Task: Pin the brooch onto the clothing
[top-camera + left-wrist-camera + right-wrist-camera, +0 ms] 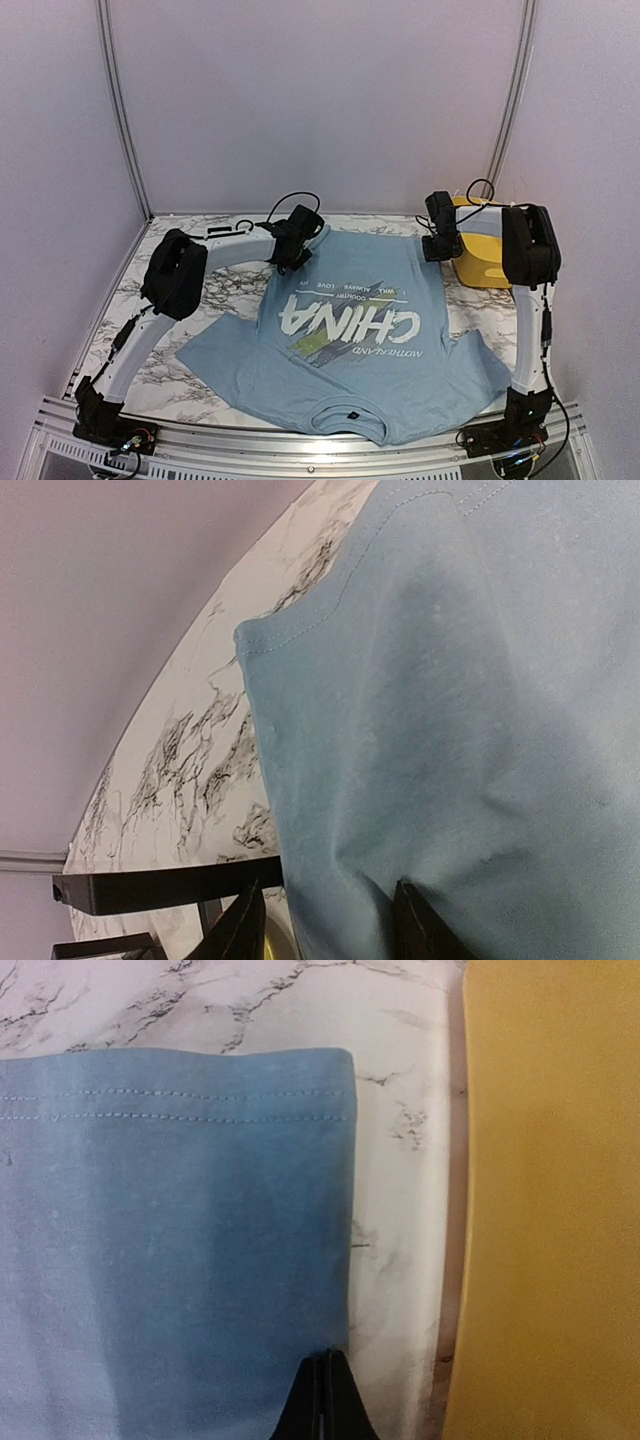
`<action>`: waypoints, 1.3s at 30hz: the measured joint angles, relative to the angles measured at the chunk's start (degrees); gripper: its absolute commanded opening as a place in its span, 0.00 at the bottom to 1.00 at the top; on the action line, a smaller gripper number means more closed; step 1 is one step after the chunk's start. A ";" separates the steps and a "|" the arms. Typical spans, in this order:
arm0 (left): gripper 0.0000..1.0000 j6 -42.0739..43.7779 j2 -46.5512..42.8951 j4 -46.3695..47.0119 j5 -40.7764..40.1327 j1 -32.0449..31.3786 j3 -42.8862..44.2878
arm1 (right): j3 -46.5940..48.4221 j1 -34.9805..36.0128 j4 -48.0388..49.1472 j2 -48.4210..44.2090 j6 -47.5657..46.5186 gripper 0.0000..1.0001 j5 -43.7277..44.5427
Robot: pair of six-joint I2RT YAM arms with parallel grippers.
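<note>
Shirt point(350, 350) light blue, white CHINA print, flat. Yellow bin point(480, 258) at 2 o'clock, contents hidden. Right gripper point(325, 1405) closed on shirt's edge; left gripper point(325, 925) fingers apart at hem, grip unclear.

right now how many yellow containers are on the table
1: the yellow container at the table's far right corner, beside the shirt's hem and the right gripper. The right arm could hide another.

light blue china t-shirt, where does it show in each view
Top external: the light blue T-shirt lies spread across the middle of the table.
Left wrist: it fills the right half.
Right wrist: it fills the left half, hem at the top.
Shared landmark: the white marble tabletop.
</note>
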 measured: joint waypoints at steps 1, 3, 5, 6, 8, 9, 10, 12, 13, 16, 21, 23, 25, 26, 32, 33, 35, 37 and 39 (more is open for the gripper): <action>0.45 -0.22 0.00 0.04 0.15 0.17 0.00 | 0.37 -0.09 -0.13 0.20 -0.28 0.00 0.04; 0.45 -0.68 0.00 0.11 0.20 0.46 0.00 | 0.90 -0.11 -0.22 0.55 -0.98 0.00 0.26; 0.45 -1.38 0.00 0.07 0.24 0.98 -0.04 | 1.22 -0.11 -0.48 0.70 -1.44 0.00 0.63; 0.45 -1.53 0.00 0.09 0.26 1.29 -0.04 | 1.38 -0.07 -0.61 0.72 -1.81 0.00 0.85; 0.46 -2.10 0.00 0.09 0.57 2.23 -0.04 | 1.55 -0.04 -0.85 0.74 -2.56 0.00 1.03; 0.47 -2.38 0.00 0.11 0.70 2.69 -0.04 | 1.66 -0.07 -0.96 0.74 -2.91 0.00 0.98; 0.48 -2.45 0.00 0.11 0.83 3.04 -0.04 | 1.84 -0.09 -1.20 0.74 -3.32 0.00 0.90; 0.49 -2.51 -0.07 0.17 1.75 3.61 -0.04 | 2.62 -0.11 -1.88 0.76 -3.98 0.00 0.22; 0.49 -2.43 -0.24 0.17 2.60 3.74 -0.07 | 3.13 -0.11 -2.16 0.76 -4.20 0.00 -0.20; 0.49 -2.40 -0.50 0.26 5.18 4.09 -0.04 | 5.16 -0.11 -2.21 0.76 -4.66 0.00 -2.91; 0.50 -0.79 -0.55 3.61 7.72 4.07 0.00 | 7.34 -0.11 -0.04 0.74 -4.52 0.00 -7.56; 0.50 0.39 -0.35 5.29 7.78 4.04 1.22 | 7.48 -0.11 0.83 0.76 -4.09 0.00 -9.09; 0.50 1.44 0.26 7.04 7.65 4.00 3.26 | 7.58 -0.11 1.49 0.85 -3.61 0.00 -10.58; 0.50 1.99 0.55 8.37 7.65 3.96 4.22 | 7.76 -0.11 1.64 1.05 -3.41 0.00 -11.13; 0.51 3.13 0.55 12.68 6.91 3.96 2.56 | 9.53 -0.11 2.38 4.83 -2.23 0.00 -11.89; 0.52 3.30 0.50 12.85 6.62 3.96 1.44 | 9.55 -0.11 2.34 5.46 -2.16 0.00 -11.58; 0.52 3.56 0.48 12.94 6.32 3.96 -0.74 | 9.99 -0.11 2.32 6.45 -2.03 0.00 -10.21; 0.52 3.67 0.48 12.79 6.19 3.96 -2.67 | 10.93 -0.11 1.40 6.95 -1.55 0.00 -8.11; 0.52 3.61 0.33 13.03 6.16 3.96 -3.34 | 11.80 -0.31 0.63 7.56 -1.05 0.00 -5.33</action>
